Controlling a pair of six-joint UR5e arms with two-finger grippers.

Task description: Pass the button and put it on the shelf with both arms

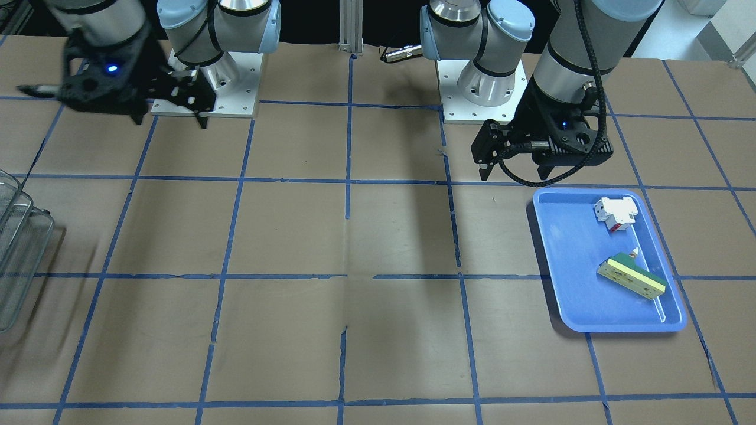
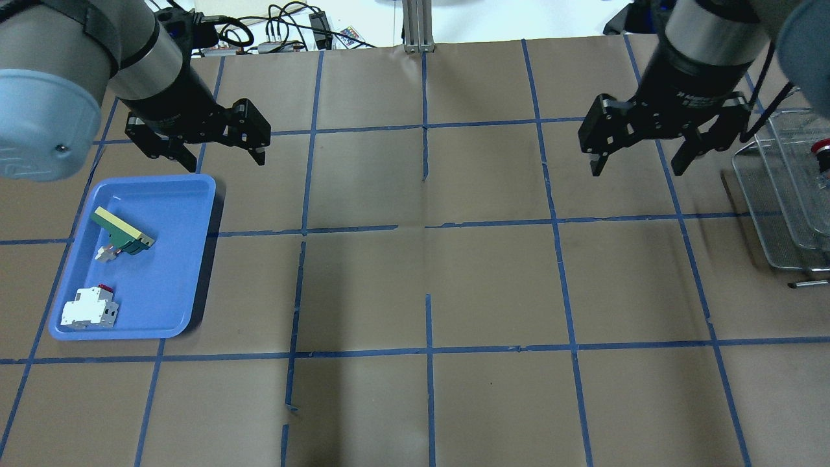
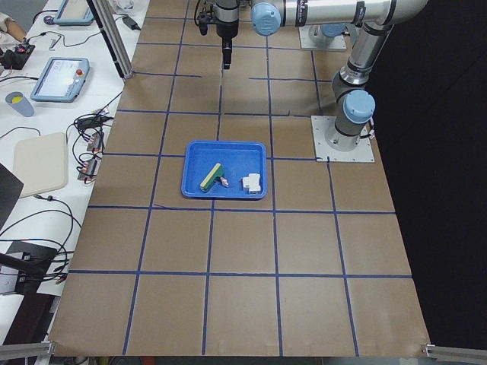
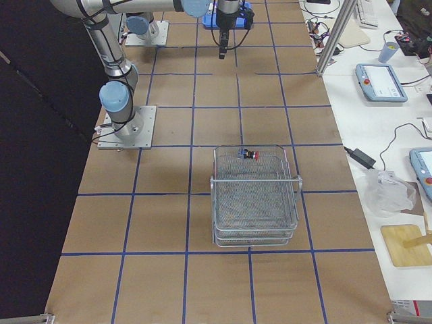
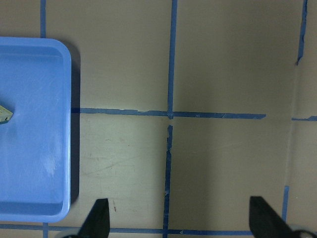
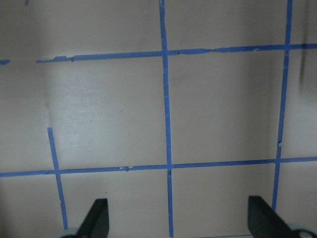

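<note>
The button (image 4: 248, 154), with a red cap, lies in the top tier of the silver wire shelf (image 4: 255, 202), near its far edge. Its red cap also shows at the right edge of the overhead view (image 2: 822, 149), inside the shelf (image 2: 771, 214). My right gripper (image 2: 635, 170) is open and empty and hovers over the table to the left of the shelf. My left gripper (image 2: 225, 162) is open and empty, just past the far right corner of the blue tray (image 2: 194, 194). Both wrist views show spread fingertips (image 5: 99, 215) (image 6: 96, 218) over bare table.
The blue tray (image 1: 558, 248) holds a white-and-red block (image 1: 616, 212) and a green-and-cream bar (image 1: 631, 276). The shelf's edge shows at the left of the front view (image 1: 18, 248). Brown paper with blue tape lines covers the table.
</note>
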